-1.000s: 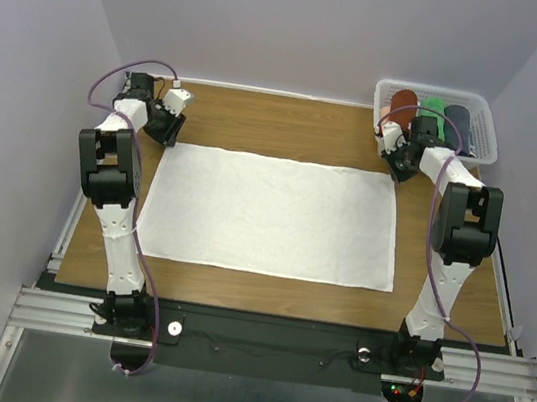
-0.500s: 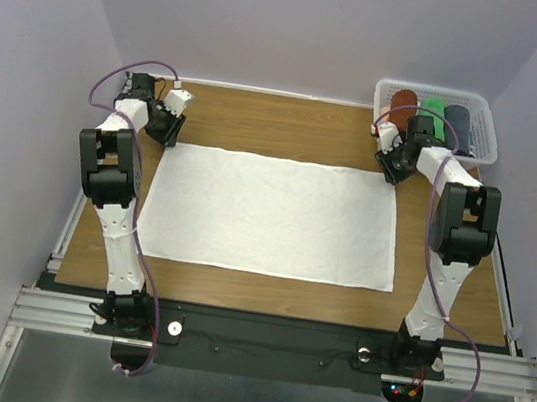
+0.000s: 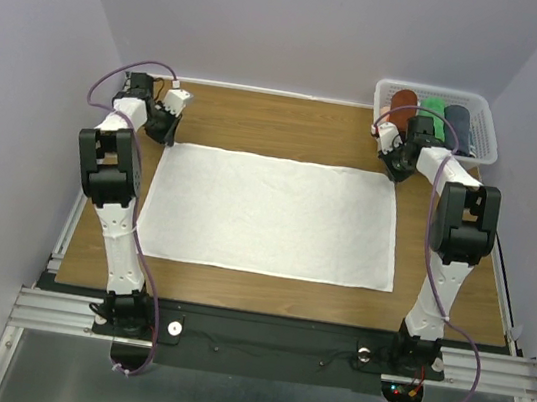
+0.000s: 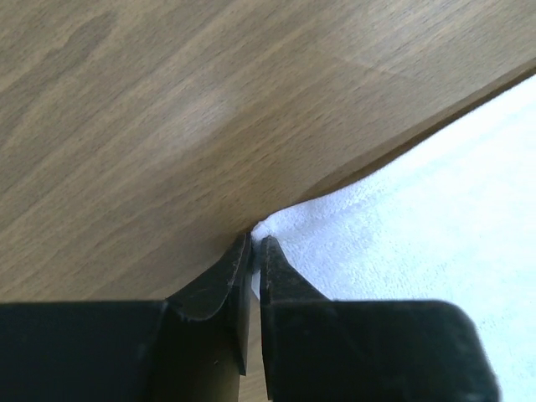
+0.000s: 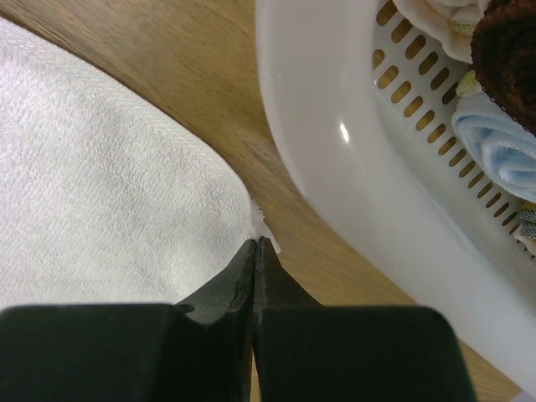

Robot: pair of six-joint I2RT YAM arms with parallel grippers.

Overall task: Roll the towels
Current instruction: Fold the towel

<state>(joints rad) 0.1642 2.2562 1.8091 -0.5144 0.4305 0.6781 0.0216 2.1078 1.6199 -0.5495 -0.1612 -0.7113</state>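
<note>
Left pincer (image 4: 255, 244) pinches the far-left corner of the plain white cloth towel (image 3: 272, 214), spread flat on the wooden surface (image 3: 280, 122). Right pincer (image 5: 255, 244), clenched, touches the far-right corner beside the white slotted plastic basket (image 5: 335, 167); bare wood beyond.

Pretty bare setup tbh, just pale lavender walls (image 3: 32, 24) boxing in a wood-grain table (image 3: 290, 123) under soft even light, with aluminium rails (image 3: 60, 309) along the near edge.
</note>
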